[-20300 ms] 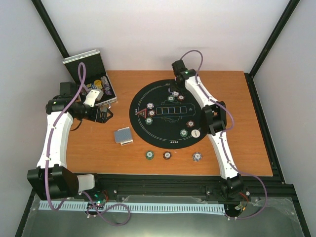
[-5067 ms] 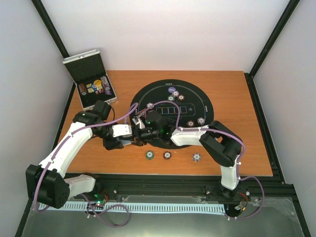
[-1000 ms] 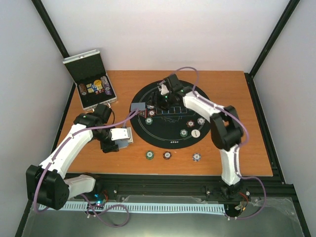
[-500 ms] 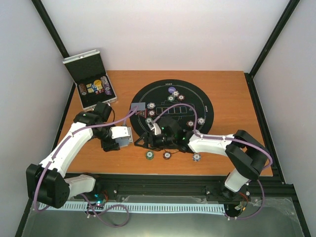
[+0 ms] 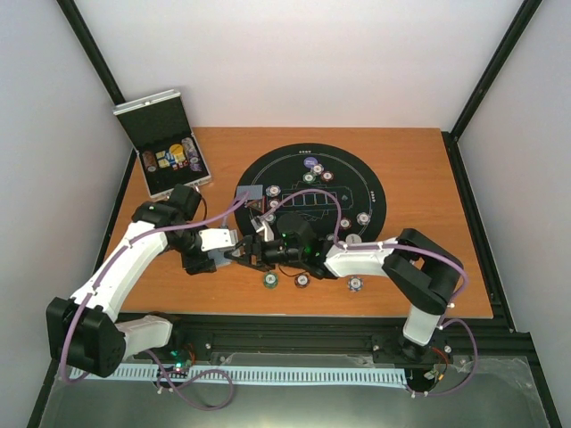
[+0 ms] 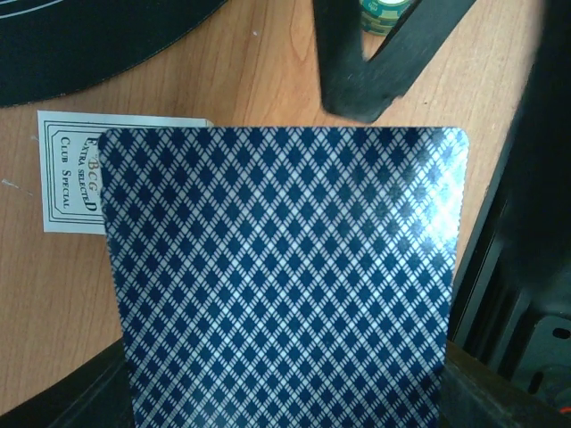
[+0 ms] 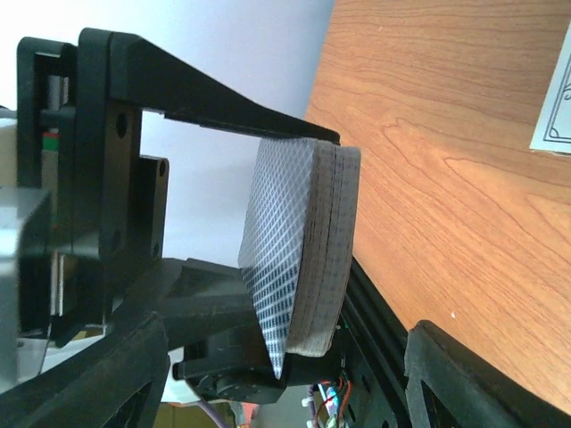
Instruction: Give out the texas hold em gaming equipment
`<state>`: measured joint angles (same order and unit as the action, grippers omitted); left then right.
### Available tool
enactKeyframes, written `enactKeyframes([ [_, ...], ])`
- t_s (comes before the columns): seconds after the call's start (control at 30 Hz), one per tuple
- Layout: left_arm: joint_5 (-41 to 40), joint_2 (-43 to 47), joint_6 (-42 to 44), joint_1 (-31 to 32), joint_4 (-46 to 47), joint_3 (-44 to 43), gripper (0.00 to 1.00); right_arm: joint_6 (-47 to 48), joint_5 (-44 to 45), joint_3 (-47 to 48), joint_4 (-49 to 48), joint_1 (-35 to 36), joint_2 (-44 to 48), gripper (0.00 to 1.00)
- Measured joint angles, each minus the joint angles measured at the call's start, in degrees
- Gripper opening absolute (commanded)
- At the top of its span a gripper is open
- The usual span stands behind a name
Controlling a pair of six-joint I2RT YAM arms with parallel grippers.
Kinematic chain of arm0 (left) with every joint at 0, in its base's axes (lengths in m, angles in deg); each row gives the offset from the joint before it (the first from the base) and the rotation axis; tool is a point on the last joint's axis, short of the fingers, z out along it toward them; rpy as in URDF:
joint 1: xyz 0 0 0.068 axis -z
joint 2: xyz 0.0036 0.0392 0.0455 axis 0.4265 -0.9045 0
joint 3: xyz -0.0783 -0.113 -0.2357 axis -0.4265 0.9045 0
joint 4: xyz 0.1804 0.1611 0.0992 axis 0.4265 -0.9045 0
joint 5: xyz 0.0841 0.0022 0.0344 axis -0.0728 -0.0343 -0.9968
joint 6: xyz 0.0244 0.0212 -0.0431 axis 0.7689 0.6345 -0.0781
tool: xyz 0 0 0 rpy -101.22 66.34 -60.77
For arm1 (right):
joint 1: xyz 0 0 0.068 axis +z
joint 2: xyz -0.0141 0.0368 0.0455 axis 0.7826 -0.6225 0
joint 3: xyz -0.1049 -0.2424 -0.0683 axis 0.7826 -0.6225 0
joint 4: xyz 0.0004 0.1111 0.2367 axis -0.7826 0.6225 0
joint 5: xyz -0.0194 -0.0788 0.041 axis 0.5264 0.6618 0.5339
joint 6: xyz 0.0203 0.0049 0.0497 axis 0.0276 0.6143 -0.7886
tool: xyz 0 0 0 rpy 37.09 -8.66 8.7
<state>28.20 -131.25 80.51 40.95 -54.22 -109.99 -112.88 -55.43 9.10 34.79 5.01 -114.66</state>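
a: which step is this?
b: mid-deal, i'd judge. the left pincer (image 5: pixel 219 253) is clenched on the deck (image 6: pixel 285 267), gripping it by its side edges above the desk (image 5: pixel 419 178), near the left edge of the black mat (image 5: pixel 357 169). the blue-diamond backs face its own camera. the right pincer (image 5: pixel 253 253) is released, fingers spread with nothing in them, just beside the deck's far end.
a: so it's after the top card?
b: looks that way. one dealt card (image 5: pixel 252 192) lies back-up at the mat's left edge. chips sit on the mat, and in front of it lie a green chip (image 5: pixel 269 279), a maroon chip (image 5: pixel 302 280) and a purple-white chip (image 5: pixel 355 284). the next move calls for closing on a single thin card and peeling it off without dragging the pack.
a: any writing?
b: a white card (image 6: pixel 67 178) flat on the desk behind the deck reads "club special", with what looks like "extra selected" above it, partly covered. the mat's print is too small to read.
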Motion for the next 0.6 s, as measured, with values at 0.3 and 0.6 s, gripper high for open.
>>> enactKeyframes([
  [0.3,0.68,0.72,0.0,0.0,-0.81,-0.61,0.01,-3.41,-0.96,2.82,-5.29,0.63,-5.31,0.71],
  [0.6,1.99,1.09,-0.07,-0.04,-1.57,-1.79,0.01,-8.96,-2.54,7.98,-12.17,1.36,-13.79,0.66],
])
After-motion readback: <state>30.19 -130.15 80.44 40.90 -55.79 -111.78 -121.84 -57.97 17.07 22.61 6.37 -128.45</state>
